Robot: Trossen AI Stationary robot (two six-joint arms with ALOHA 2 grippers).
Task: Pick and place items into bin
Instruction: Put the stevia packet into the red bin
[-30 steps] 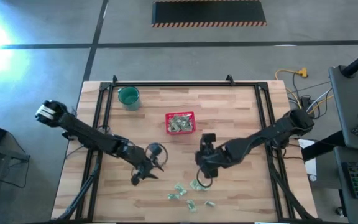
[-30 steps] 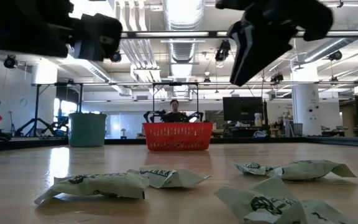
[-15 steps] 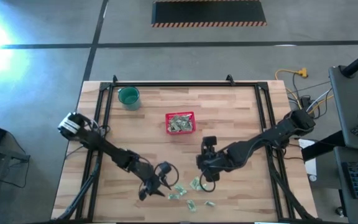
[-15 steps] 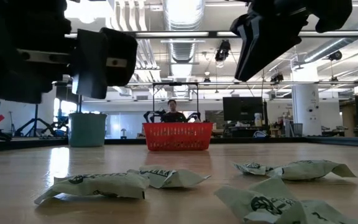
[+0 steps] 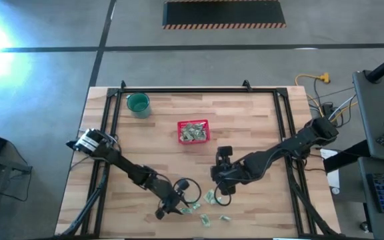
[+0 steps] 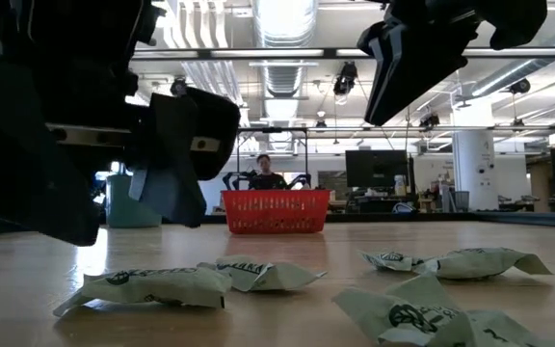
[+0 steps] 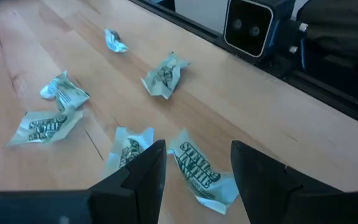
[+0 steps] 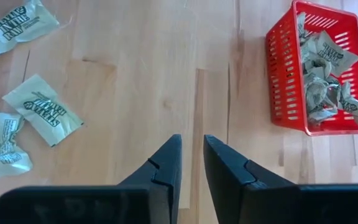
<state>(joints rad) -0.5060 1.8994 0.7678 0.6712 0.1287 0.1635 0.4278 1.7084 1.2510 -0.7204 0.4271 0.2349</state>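
Several pale green-and-white packets (image 5: 191, 207) lie flat on the wooden table near its front edge, and more fill the red basket (image 5: 179, 131) at mid-table. My left gripper (image 5: 179, 200) hovers low over the loose packets. It is open, and in the left wrist view one packet (image 7: 201, 171) shows between its fingers (image 7: 151, 171), untouched. My right gripper (image 5: 222, 191) hangs higher, to the right of the pile. Its fingers (image 8: 169, 162) stand a narrow gap apart with nothing between them, and the basket (image 8: 284, 81) lies beyond.
A round teal cup (image 5: 138, 104) stands at the far left corner. A black frame rails the table's sides, and a small camera box (image 7: 248, 25) sits at the near edge. Bare wood lies between basket and packets. A person (image 6: 270, 173) sits far behind the table.
My left gripper has swung toward the table's near edge and to the right, sinking low over the loose packets. The packets and basket have not moved.
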